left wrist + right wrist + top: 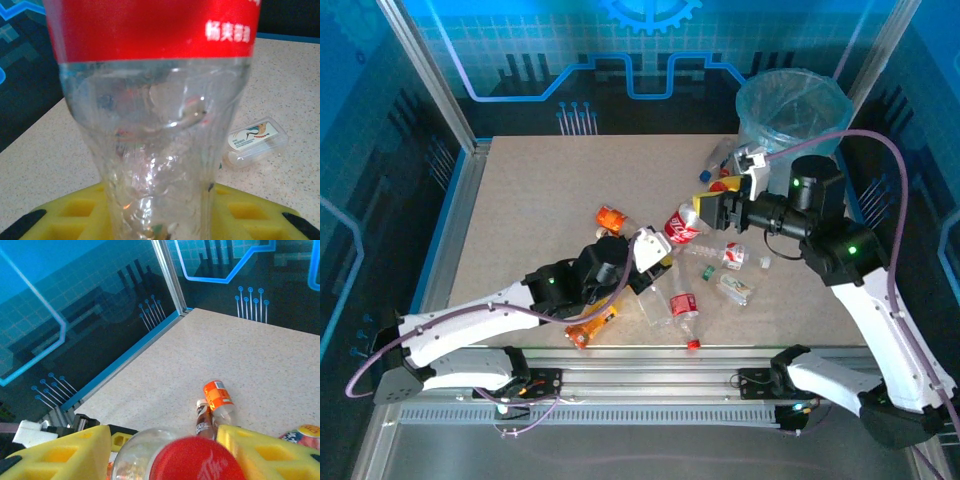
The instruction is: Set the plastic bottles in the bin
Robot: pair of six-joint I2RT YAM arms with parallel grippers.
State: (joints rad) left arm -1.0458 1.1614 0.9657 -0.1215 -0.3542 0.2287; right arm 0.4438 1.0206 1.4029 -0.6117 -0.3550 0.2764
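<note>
While the left gripper (658, 252) clamps the red-labelled bottle (155, 30) by its base, its cap (197, 462) sits between the fingers (265, 450) of the right gripper (167, 452), grip unclear.

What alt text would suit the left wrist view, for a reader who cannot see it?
A clear bottle with a red label sits centred, its lower end held between the yellow fingers of the left gripper. Behind it to the right, a small white-labelled bottle lies on the table.
</note>
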